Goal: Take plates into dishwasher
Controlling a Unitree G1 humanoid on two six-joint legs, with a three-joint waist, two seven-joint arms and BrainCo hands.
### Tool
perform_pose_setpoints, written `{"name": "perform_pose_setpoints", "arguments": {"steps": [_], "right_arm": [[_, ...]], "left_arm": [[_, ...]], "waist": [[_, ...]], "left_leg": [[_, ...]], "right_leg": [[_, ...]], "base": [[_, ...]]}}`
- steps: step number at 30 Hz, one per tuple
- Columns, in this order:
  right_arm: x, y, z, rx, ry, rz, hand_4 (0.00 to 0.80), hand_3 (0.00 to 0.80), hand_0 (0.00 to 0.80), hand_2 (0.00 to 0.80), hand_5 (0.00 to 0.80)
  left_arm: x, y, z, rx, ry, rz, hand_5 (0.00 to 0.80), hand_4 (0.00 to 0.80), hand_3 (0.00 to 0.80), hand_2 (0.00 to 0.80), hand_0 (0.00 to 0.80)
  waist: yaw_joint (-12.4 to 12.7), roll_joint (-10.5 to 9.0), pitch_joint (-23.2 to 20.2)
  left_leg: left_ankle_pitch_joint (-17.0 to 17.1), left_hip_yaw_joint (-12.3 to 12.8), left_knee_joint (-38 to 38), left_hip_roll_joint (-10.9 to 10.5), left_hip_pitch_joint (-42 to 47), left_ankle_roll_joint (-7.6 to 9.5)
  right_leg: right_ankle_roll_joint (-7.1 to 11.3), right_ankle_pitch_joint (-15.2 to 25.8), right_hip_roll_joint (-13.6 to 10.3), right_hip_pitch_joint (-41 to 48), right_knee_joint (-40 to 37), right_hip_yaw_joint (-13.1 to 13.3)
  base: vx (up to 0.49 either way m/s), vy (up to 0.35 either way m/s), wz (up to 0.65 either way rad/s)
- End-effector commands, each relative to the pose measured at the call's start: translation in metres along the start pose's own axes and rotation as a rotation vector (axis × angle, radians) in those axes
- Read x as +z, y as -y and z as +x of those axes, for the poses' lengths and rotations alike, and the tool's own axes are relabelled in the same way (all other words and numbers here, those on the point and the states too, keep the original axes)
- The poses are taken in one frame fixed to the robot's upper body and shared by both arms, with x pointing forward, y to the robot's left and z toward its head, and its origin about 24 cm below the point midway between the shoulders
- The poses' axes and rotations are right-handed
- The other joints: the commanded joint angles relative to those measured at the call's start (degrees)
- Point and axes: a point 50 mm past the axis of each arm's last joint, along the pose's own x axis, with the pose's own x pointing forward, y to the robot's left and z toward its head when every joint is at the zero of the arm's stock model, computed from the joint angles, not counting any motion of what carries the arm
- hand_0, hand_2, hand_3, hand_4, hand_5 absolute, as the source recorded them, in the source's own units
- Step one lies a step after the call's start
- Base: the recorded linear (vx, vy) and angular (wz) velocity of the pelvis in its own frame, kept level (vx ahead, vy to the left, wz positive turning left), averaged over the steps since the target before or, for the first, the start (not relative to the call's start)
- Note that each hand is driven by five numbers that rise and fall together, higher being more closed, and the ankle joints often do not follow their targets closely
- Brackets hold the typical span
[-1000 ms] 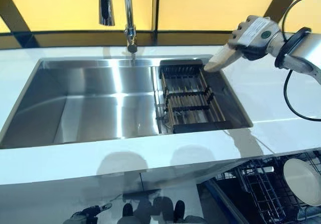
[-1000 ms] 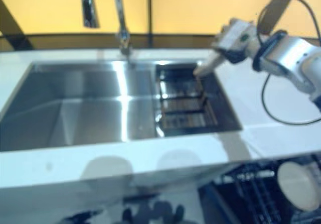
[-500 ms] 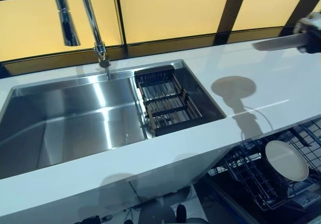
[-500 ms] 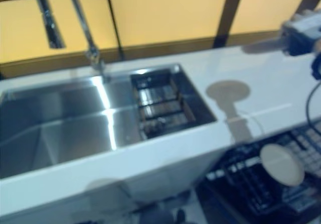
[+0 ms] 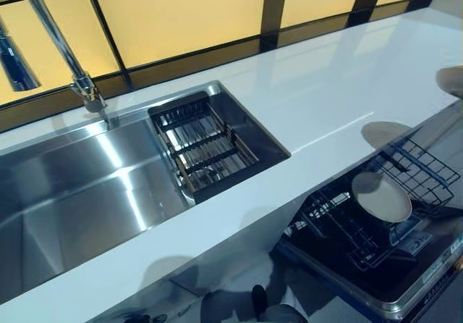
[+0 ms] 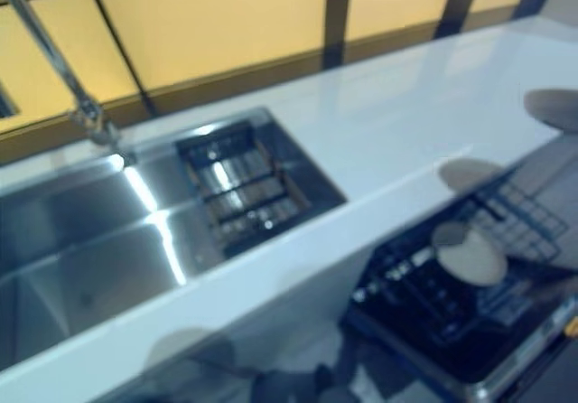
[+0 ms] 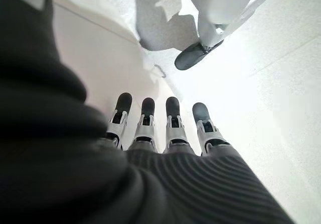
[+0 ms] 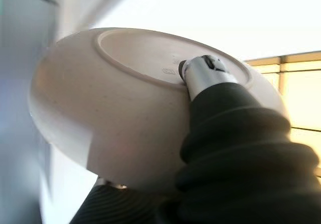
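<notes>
The right hand (image 8: 225, 148) has a plate (image 8: 125, 108) pinched against it: one digit presses on the plate's underside just inside the foot ring, and the rest of the hand sits behind the rim, so the fingers are closed on the plate. Holding it by the edge with the base turned outward looks suited to sliding it edge-first between rack tines. In the eye views only the plate's rim (image 5: 452, 80) shows, at the right edge above the desk (image 5: 325, 91).

Below and slightly left of that held plate, the open dishwasher rack (image 5: 362, 225) already carries another plate (image 5: 382, 198), leaning among the wires. Farther left of the fingers, well apart, the sink (image 5: 87, 193) holds an empty drying rack (image 5: 206, 145), with the faucet (image 5: 51, 40) beyond.

The left hand (image 7: 165, 128) hangs idle with fingers straight and holding nothing.

Compared with half a second earlier, the camera has swung right: the sink sits farther left and the dishwasher rack is more fully in view, while the held plate is lower against the desk edge, nearer the rack.
</notes>
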Motion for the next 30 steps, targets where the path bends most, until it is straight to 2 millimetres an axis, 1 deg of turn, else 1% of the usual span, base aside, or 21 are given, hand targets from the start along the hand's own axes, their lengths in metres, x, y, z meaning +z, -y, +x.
{"name": "perform_pose_setpoints", "arguments": {"steps": [1,4,6,7,8,9,10,17,21,22,24,30], "right_arm": [[-0.008,0.006,-0.005,-0.037,-0.028,0.163,0.800,0.800,0.800,0.800,0.800],[-0.012,-0.013,-0.007,0.084,-0.069,0.249,0.800,0.800,0.800,0.800,0.800],[-0.018,-0.028,-0.009,0.172,-0.113,0.304,0.800,0.800,0.800,0.800,0.800],[-0.019,-0.033,-0.010,0.200,-0.125,0.333,0.800,0.800,0.800,0.800,0.800],[-0.019,-0.034,-0.010,0.206,-0.126,0.337,0.800,0.800,0.800,0.800,0.800],[-0.018,-0.040,-0.010,0.239,-0.133,0.362,0.800,0.800,0.800,0.800,0.800],[-0.016,-0.048,-0.010,0.285,-0.138,0.388,0.800,0.800,0.800,0.800,0.800],[-0.002,-0.071,-0.008,0.435,-0.127,0.463,0.800,0.800,0.800,0.800,0.800],[0.007,-0.083,-0.007,0.485,-0.112,0.496,0.800,0.800,0.800,0.800,0.800],[0.007,-0.083,-0.007,0.487,-0.111,0.498,0.800,0.800,0.800,0.800,0.800],[0.016,-0.091,-0.006,0.525,-0.099,0.520,0.800,0.800,0.800,0.800,0.800],[0.026,-0.105,-0.003,0.578,-0.115,0.557,0.800,0.800,0.800,0.800,0.800]], "left_arm": [[0.015,-0.027,-0.004,0.068,0.023,0.064,0.000,0.000,0.000,0.000,0.000],[0.019,-0.028,-0.004,0.069,0.032,0.060,0.000,0.000,0.000,0.000,0.000],[0.022,-0.027,-0.003,0.069,0.035,0.058,0.000,0.000,0.000,0.000,0.000],[0.024,-0.027,-0.003,0.070,0.038,0.057,0.000,0.000,0.000,0.000,0.000],[0.024,-0.027,-0.003,0.071,0.039,0.056,0.000,0.000,0.000,0.000,0.000],[0.025,-0.027,-0.003,0.072,0.040,0.055,0.000,0.000,0.000,0.000,0.000],[0.028,-0.028,-0.003,0.074,0.043,0.050,0.000,0.000,0.000,0.000,0.000],[0.034,-0.030,-0.003,0.083,0.039,0.037,0.000,0.000,0.000,0.000,0.000],[0.037,-0.029,-0.003,0.082,0.040,0.034,0.000,0.000,0.000,0.000,0.000],[0.037,-0.029,-0.003,0.082,0.040,0.033,0.000,0.000,0.000,0.000,0.000],[0.040,-0.028,-0.003,0.078,0.043,0.033,0.000,0.000,0.000,0.000,0.000],[0.045,-0.024,-0.002,0.073,0.044,0.029,0.000,0.000,0.000,0.000,0.000]], "waist": [[0.35,-4.36,1.41],[-0.03,-4.35,1.83],[-0.36,-4.23,2.06],[-0.45,-4.20,2.23],[-0.47,-4.20,2.28],[-0.55,-4.18,2.42],[-0.69,-4.11,2.63],[-1.04,-3.87,2.95],[-1.04,-3.68,3.12],[-1.06,-3.68,3.13],[-0.96,-3.51,3.32],[-0.75,-3.19,3.63]], "left_leg": [[-1.62,-0.18,-0.01,0.00,3.05,1.75],[-1.64,0.27,-0.01,-0.07,3.23,1.80],[-1.63,0.63,-0.01,0.03,3.42,1.74],[-1.58,0.76,-0.01,0.06,3.44,1.72],[-1.56,0.79,-0.01,0.06,3.45,1.72],[-1.55,0.89,-0.01,0.05,3.50,1.70],[-1.57,1.04,-0.01,0.04,3.50,1.71],[-1.52,1.27,-0.01,-0.05,3.54,1.66],[-1.48,1.34,-0.01,-0.11,3.62,1.67],[-1.47,1.35,-0.01,-0.11,3.62,1.67],[-1.39,1.29,-0.01,-0.14,3.52,1.69],[-1.25,1.11,-0.01,-0.14,3.39,1.61]], "right_leg": [[5.08,-2.95,-0.91,3.70,0.14,0.29],[4.83,-2.81,-0.86,3.47,0.14,0.67],[4.75,-2.73,-0.92,3.44,0.14,0.72],[4.71,-2.65,-0.94,3.39,0.14,0.74],[4.70,-2.63,-0.94,3.40,0.14,0.75],[4.67,-2.58,-0.96,3.37,0.14,0.77],[4.62,-2.51,-1.01,3.25,0.14,0.76],[4.46,-2.31,-1.14,3.02,0.14,0.80],[4.43,-2.28,-1.26,3.08,0.14,0.71],[4.43,-2.28,-1.26,3.08,0.14,0.71],[4.41,-2.22,-1.32,3.01,0.14,0.69],[4.41,-2.20,-1.44,3.06,0.14,0.43]], "base": [[-0.004,-0.018,-0.10],[0.001,-0.005,-0.05],[0.008,-0.003,-0.07],[0.002,-0.003,-0.05],[0.000,0.000,0.00],[0.000,0.000,0.00],[0.000,0.000,0.00],[0.000,0.000,0.00],[0.000,0.000,0.00],[0.000,0.000,0.00],[-0.017,0.003,0.00],[0.000,0.000,0.00]]}}
